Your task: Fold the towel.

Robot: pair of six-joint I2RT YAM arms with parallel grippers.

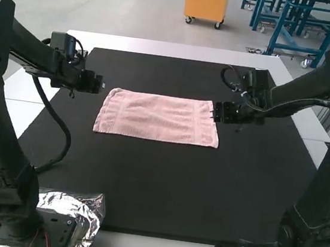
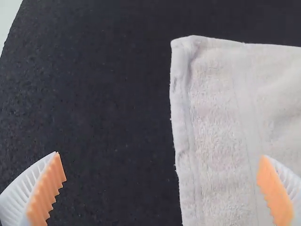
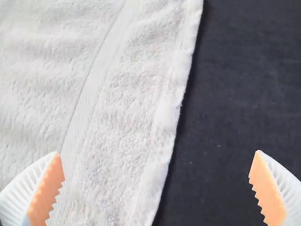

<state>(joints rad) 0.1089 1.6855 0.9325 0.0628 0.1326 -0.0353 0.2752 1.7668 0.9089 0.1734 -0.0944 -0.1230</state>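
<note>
A pink towel [image 1: 158, 118] lies flat as a wide rectangle across the middle of the dark mat; whether it is folded I cannot tell. My left gripper [image 1: 102, 84] is above the mat just off the towel's left end, and my right gripper [image 1: 216, 112] hovers by its right end. In the left wrist view the left gripper [image 2: 161, 186] is wide open, with the edge of the towel [image 2: 221, 127] between its fingers. The right wrist view has the right gripper [image 3: 156, 186] open too, over the end edge of the towel [image 3: 127, 103]. Neither holds cloth.
The black mat [image 1: 163, 189] covers most of the white table [image 1: 180, 50]. Crinkled silver foil [image 1: 76, 206] lies around the left arm's base at the near left corner.
</note>
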